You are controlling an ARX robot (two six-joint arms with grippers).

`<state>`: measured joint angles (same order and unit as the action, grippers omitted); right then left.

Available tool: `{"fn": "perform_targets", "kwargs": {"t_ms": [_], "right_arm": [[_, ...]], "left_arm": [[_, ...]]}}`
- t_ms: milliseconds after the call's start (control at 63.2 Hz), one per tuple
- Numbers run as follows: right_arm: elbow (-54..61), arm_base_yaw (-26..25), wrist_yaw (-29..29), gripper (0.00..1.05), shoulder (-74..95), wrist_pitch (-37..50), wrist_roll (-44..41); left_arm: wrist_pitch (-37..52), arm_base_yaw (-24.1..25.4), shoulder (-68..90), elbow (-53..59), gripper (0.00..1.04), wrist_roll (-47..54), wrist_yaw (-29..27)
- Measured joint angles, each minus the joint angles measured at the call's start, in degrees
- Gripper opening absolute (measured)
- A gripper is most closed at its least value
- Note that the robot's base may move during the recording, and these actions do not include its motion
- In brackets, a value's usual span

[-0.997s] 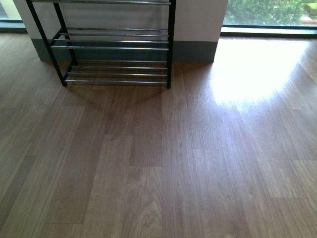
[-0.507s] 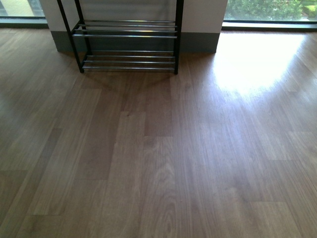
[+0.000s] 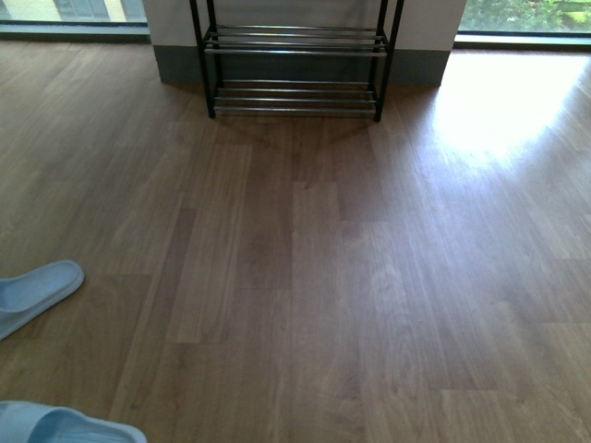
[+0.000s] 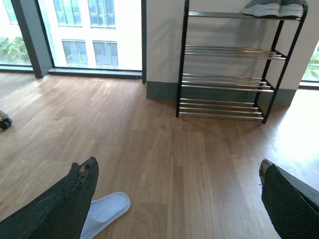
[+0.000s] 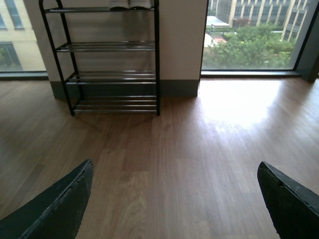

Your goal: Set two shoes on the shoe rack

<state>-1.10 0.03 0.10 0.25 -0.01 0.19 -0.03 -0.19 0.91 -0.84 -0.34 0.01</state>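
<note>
You've got a brown wood-plank floor (image 3: 305, 277) throughout. At the far side there's a white wall (image 5: 182, 40) with grey skirting (image 5: 179, 88), and the shoe rack (image 3: 295, 51) stands against it. Big windows flank that wall and reach almost down to the floor. The left window (image 4: 89, 35) shows pale buildings, the right window (image 5: 249, 40) shows trees. There's bright daylight glare (image 3: 503, 101) on the floor by the right one.

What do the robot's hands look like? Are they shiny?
No, not shiny. The left tool has two thick, dull black fingers that taper to blunt tips; one tip looks chipped, with brownish specks. The right tool has the same dark, wedge-shaped fingers, with smoother edges. No cables, markings or arms show.
</note>
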Motion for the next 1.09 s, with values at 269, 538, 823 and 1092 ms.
{"fn": "perform_targets", "kwargs": {"t_ms": [269,538,823,1092], "right_arm": [[0.0,0.0,-0.1,0.95,0.1,0.0,0.0],[0.0,0.0,-0.2,0.95,0.0,0.0,0.0],[0.0,0.0,0.1,0.95,0.0,0.0,0.0],[0.0,0.0,-0.2,0.95,0.0,0.0,0.0]], "left_arm": [[0.0,0.0,0.0,0.0,0.95,0.0,0.0],[0.0,0.0,0.0,0.0,0.95,0.0,-0.1],[0.0,0.0,0.0,0.0,0.95,0.0,0.0],[0.0,0.0,0.0,0.0,0.95,0.0,-0.2]]}}
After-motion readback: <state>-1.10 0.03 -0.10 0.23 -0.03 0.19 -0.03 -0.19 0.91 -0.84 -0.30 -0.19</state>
